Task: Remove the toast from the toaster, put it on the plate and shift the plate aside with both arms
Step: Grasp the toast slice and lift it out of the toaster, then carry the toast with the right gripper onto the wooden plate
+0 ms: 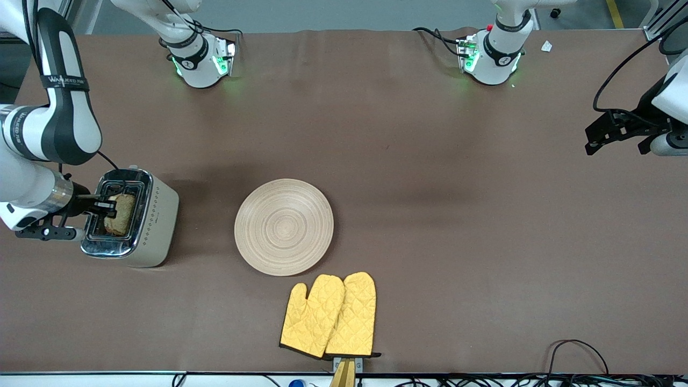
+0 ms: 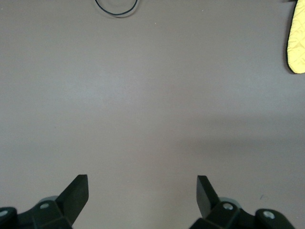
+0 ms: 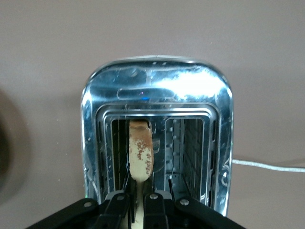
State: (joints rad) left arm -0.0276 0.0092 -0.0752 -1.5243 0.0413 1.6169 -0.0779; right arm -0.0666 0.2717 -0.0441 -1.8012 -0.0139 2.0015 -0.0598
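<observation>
The toast (image 1: 122,213) stands on edge in a slot of the chrome toaster (image 1: 156,226) at the right arm's end of the table. My right gripper (image 1: 105,207) is over the toaster, shut on the toast (image 3: 140,155), its fingers (image 3: 159,207) pressed on both faces of the slice. The round beige wooden plate (image 1: 284,226) lies flat beside the toaster, toward the table's middle. My left gripper (image 1: 618,137) waits in the air at the left arm's end of the table, open (image 2: 142,193), with only bare brown tabletop between its fingers.
Two yellow quilted oven mitts (image 1: 330,316) lie side by side, nearer to the front camera than the plate; one edge shows in the left wrist view (image 2: 296,40). The toaster's white cord (image 3: 269,165) trails off on the table. Black cables (image 1: 578,352) lie along the table's front edge.
</observation>
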